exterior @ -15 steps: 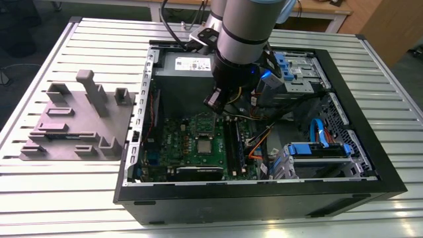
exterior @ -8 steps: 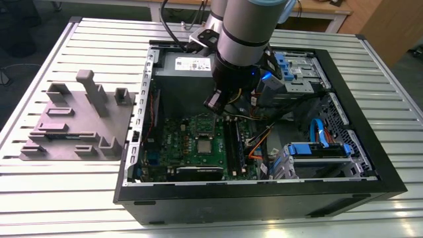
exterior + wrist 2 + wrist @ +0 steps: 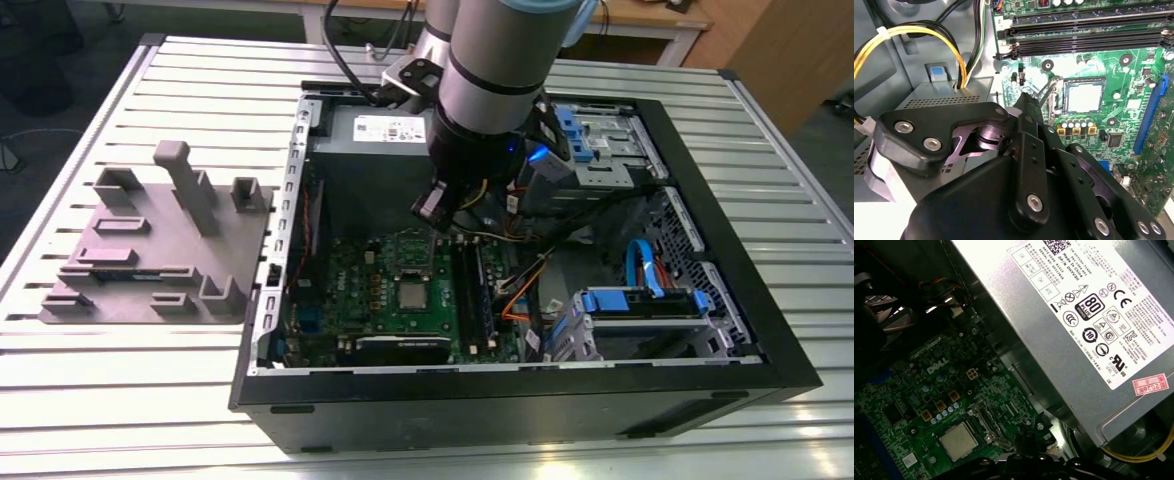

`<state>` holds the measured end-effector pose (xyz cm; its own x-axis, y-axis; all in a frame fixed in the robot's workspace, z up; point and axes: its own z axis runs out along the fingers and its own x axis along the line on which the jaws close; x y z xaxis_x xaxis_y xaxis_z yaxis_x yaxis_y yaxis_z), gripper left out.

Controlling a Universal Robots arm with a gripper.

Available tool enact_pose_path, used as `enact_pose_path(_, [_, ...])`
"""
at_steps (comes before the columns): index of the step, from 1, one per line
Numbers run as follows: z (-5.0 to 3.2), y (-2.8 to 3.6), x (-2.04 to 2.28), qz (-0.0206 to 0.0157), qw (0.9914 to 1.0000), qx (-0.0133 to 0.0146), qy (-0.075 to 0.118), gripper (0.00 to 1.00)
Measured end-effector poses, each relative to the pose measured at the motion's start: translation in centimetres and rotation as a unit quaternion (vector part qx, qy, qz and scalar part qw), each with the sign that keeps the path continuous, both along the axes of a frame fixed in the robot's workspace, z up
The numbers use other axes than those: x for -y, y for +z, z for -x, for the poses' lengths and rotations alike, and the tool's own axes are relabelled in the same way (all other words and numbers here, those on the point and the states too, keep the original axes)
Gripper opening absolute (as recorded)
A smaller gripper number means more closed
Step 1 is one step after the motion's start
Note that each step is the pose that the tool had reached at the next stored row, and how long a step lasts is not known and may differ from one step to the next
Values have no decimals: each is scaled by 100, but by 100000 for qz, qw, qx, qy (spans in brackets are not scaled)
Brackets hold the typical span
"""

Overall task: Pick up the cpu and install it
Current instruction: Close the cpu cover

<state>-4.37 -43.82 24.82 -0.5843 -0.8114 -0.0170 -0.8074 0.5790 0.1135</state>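
The cpu (image 3: pixel 416 295) is a small silver-grey square lying flat in its socket on the green motherboard (image 3: pixel 347 300) inside the open computer case. It shows in both wrist views (image 3: pixel 1084 96) (image 3: pixel 959 441), with a raised metal socket bracket (image 3: pixel 1046 92) beside it. My gripper (image 3: pixel 434 215) hangs above the board, between the power supply and the socket, a little off the cpu and not touching it. Its black fingers (image 3: pixel 1026 107) look pressed together with nothing between them.
The grey power supply (image 3: pixel 1089 325) with its white label stands close behind the gripper. Yellow and black cables (image 3: pixel 914 35) loop beside it. Memory slots (image 3: pixel 1079 37), drive cages with blue parts (image 3: pixel 641 300) and the case walls (image 3: pixel 534 400) surround the board. A grey fixture plate (image 3: pixel 154 240) lies on the slatted table.
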Motion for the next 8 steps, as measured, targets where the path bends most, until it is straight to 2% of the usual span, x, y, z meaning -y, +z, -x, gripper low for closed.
enact_pose_path(8, [0, 4, 15, -564, 99998, 6, 5, 10])
